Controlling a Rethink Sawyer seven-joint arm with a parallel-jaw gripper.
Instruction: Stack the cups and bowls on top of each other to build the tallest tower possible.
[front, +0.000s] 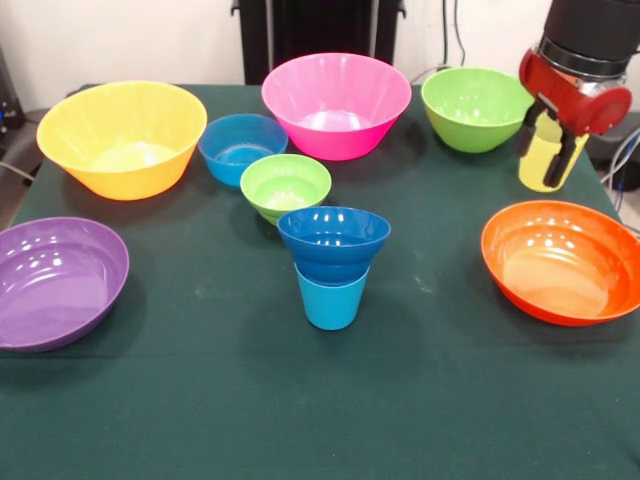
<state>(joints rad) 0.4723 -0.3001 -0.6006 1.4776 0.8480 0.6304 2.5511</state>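
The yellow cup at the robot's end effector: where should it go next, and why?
Probably a lift clear of the table, then across to the dark blue bowl. The end effector hovers above the yellow cup, and that bowl already sits on the light blue cup, the only stack begun.

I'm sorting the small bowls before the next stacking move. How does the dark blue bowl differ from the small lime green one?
The dark blue bowl sits raised on the light blue cup; the small lime green bowl rests directly on the table. The dark blue bowl is nearer the camera and looks slightly wider. Both stand upright, empty and glossy.
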